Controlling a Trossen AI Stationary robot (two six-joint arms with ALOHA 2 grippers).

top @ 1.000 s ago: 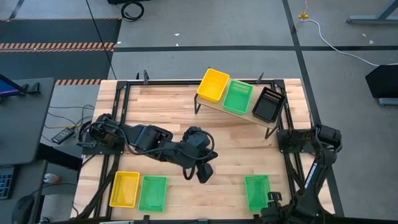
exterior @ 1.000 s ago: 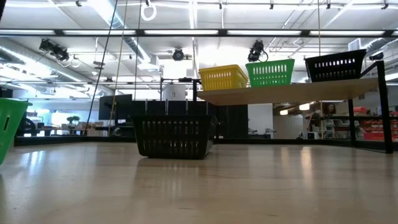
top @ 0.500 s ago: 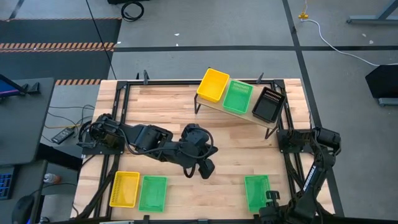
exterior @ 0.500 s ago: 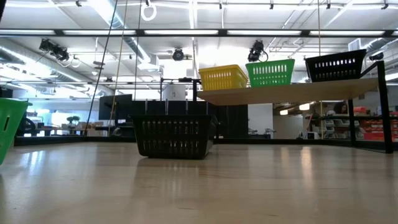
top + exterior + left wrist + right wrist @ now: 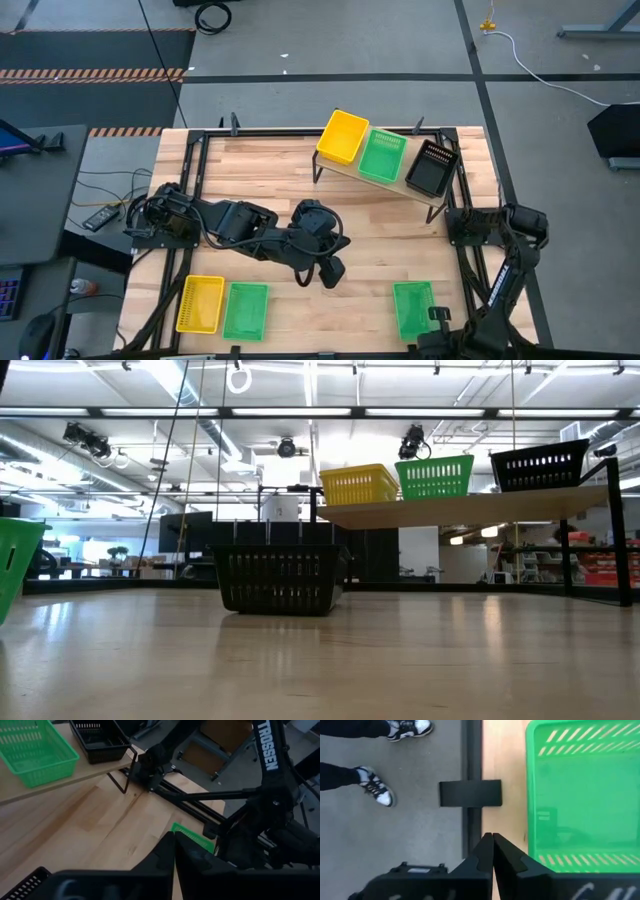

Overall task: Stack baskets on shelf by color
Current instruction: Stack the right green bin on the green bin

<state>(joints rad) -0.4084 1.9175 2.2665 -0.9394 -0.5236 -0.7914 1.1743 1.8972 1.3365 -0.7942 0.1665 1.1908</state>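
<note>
Reaching from its base at the bench's left edge toward the middle, your left arm is held high and bent, its fingers (image 5: 330, 274) pressed together over a black basket (image 5: 278, 578), with no visible grip on it. Your right arm folds back along the right edge, its fingers (image 5: 493, 851) shut on nothing, just beside the green basket (image 5: 413, 308) near the front. The shelf (image 5: 345, 170) at the back carries one yellow (image 5: 343, 136), one green (image 5: 382, 156) and one black basket (image 5: 432, 167).
</note>
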